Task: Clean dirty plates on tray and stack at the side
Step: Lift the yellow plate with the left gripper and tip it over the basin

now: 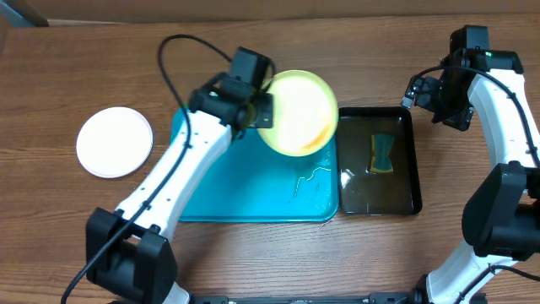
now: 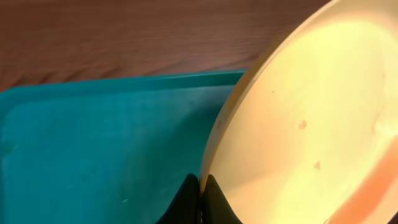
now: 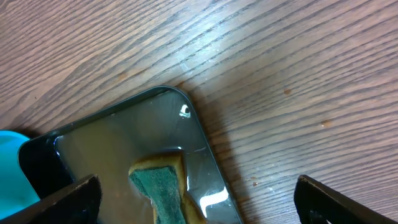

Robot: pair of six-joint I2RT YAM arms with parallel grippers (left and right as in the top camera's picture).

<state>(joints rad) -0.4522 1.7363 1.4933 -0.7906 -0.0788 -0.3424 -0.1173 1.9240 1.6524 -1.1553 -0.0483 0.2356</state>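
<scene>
1. Pinching the yellow plate by its rim, the left claw holds it tilted above the tray, arm stretched forward.
2. The right claw gapes wide over the black tray, which holds murky water and a sponge.
3. Left of the tray lies a white plate.

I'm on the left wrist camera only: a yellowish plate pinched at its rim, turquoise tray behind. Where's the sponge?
Observer: The sponge lies in the black tray, just right of the turquoise tray, in what looks like water.
Operator: Is the right hand on it?
Observer: No. The right hand is open and holds nothing, hovering near the black tray's far corner.
Operator: Any other plates around?
Observer: Besides your yellow plate, I see one white plate, on the table left of the turquoise tray.
</scene>
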